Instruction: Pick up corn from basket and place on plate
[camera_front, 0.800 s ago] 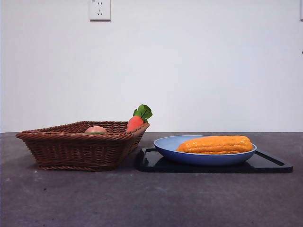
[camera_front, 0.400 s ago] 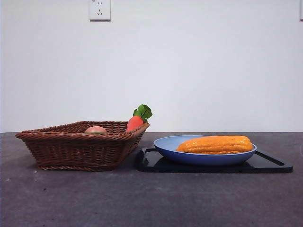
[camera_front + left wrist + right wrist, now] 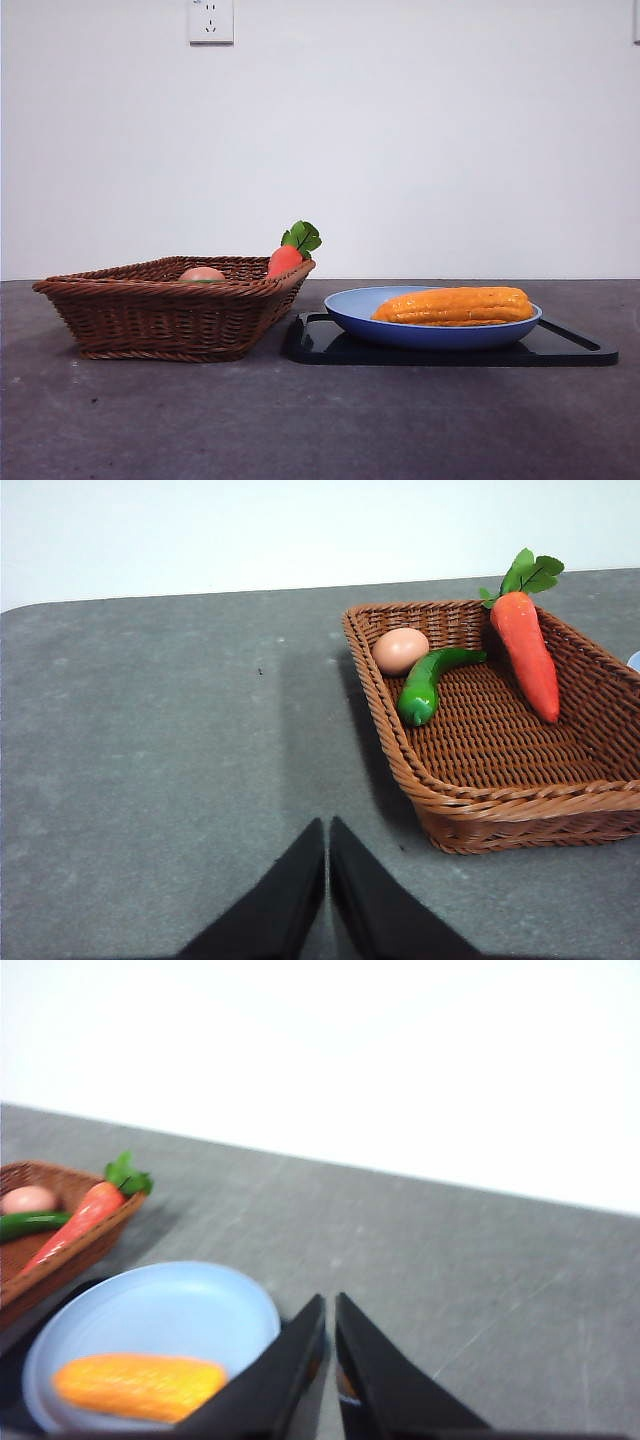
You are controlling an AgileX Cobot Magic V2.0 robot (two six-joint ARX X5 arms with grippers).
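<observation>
corn (image 3: pixel 455 305) lies lengthwise in the light-blue plate (image 3: pixel 350 306), which sits on a flat black tray (image 3: pixel 570 345), just beside the wicker basket (image 3: pixel 150 315). inside the basket, beyond its near rim, rest a green pepper (image 3: pixel 428 683), a peach-pink egg-like item (image 3: pixel 400 650) and a carrot (image 3: pixel 527 652) leaning on the wall nearest the plate, leaves over the rim. the left gripper (image 3: pixel 327 835) hangs clenched and empty over bare table (image 3: pixel 300 420) on the basket's far side from the plate. the right gripper (image 3: pixel 330 1310), also clenched and empty, hangs just beside the plate, opposite the basket.
</observation>
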